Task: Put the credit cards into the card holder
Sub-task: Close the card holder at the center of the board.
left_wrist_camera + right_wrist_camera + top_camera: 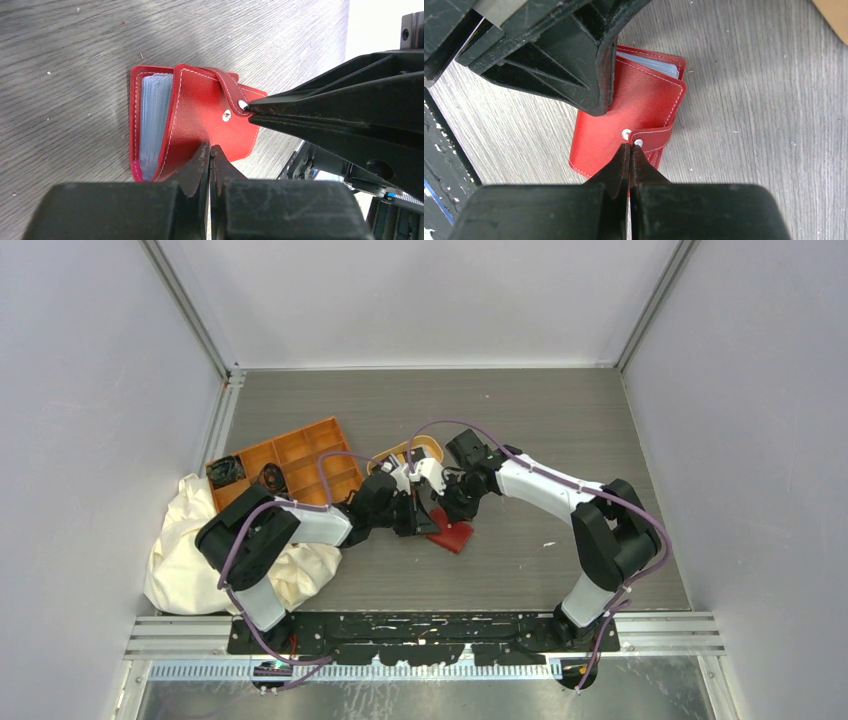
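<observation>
The red card holder (pixel 200 115) lies on the table with its cover lifted a little, showing grey-clear sleeves (pixel 152 120). It also shows in the top view (pixel 455 537) and the right wrist view (pixel 634 105). My left gripper (pixel 210 149) is shut on the near edge of the cover. My right gripper (pixel 630 146) is shut on the snap tab (pixel 651 137), whose snap is undone. In the top view both grippers, left (pixel 413 520) and right (pixel 447 512), meet over the holder. No credit card shows clearly; the arms hide the spot behind the holder.
An orange compartment tray (pixel 295 455) with small dark parts stands at the back left. An oval tan dish (pixel 428 448) sits just behind the grippers. A cream cloth (pixel 190 550) lies heaped at the left by the left arm's base.
</observation>
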